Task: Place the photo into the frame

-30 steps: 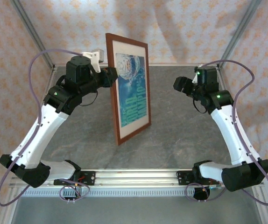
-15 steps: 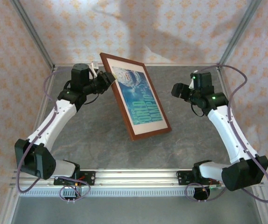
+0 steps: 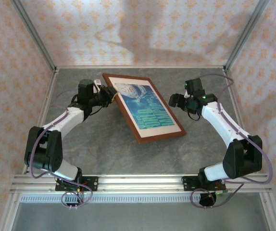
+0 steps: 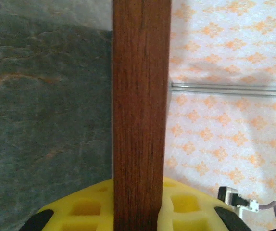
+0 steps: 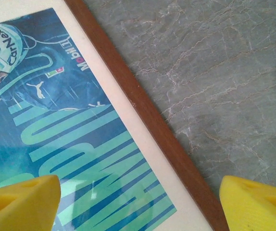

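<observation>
Both sets of jaws are at the frame (image 3: 161, 138) — it is tilted, its far-left side held well above the counter (image 3: 94, 144), photo (image 3: 145, 108) inside, long side running far-left to near-right — left jaws pinching its far-left edge, right jaws spread wide over its right edge.

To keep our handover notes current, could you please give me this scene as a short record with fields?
frame: large rectangular reddish-brown wooden picture frame, face up over the grey marbled table; tilted, its far-left side held up
photo: blue-teal printed sheet inside the frame, bordered by a cream mat border
left jaws: shut on the frame's far-left moulding
right jaws: open above the frame's right edge, holding nothing
task state: photo already sits in the frame
</observation>
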Tool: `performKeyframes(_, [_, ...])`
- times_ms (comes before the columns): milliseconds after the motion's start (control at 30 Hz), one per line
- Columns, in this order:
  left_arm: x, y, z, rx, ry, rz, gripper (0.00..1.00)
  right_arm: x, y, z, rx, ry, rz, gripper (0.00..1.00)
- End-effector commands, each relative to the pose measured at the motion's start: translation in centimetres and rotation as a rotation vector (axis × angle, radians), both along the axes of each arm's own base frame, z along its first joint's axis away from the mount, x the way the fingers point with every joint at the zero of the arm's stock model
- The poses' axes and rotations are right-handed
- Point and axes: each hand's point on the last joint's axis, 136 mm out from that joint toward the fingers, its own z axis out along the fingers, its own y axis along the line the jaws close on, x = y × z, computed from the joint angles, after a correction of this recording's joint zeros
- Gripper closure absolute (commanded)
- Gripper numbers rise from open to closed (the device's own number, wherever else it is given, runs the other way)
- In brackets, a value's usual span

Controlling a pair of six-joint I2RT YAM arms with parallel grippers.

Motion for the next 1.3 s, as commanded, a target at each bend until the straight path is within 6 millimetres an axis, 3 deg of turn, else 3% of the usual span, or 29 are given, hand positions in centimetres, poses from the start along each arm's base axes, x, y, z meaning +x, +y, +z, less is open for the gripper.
performKeyframes(0, [1.3,0.0,2.9,-0.066,-0.165,-0.011,1.0,0.9,-0.4,-1.0,-0.024,-0.012,-0.03,0.13])
performKeyframes(67, [1.5,0.5,1.1,-0.063,-0.14,0.002,1.0,0.9,-0.5,-1.8,-0.036,0.003,-0.033,0.12])
performKeyframes(300, [2.2,1.3,-5.2,-0.05,-0.066,0.03,0.8,1.1,-1.2,-2.9,-0.074,0.008,-0.046,0.1])
performKeyframes(500, [3.4,1.6,-8.4,-0.079,-0.039,0.048,0.65,1.1,-1.7,-3.0,-0.102,0.026,-0.051,0.09])
performKeyframes(667, [3.3,2.0,-10.0,-0.059,-0.018,0.054,0.58,0.9,-1.9,-3.5,-0.11,0.038,-0.057,0.08])
performKeyframes(967, [1.6,5.0,-12.2,0.125,0.051,0.093,0.4,1.0,-2.2,-3.9,-0.131,0.056,-0.064,0.09])
performKeyframes(1267, [-0.6,9.0,-11.2,0.473,0.085,0.121,0.18,1.9,-2.7,-3.8,-0.177,0.06,-0.067,0.08])
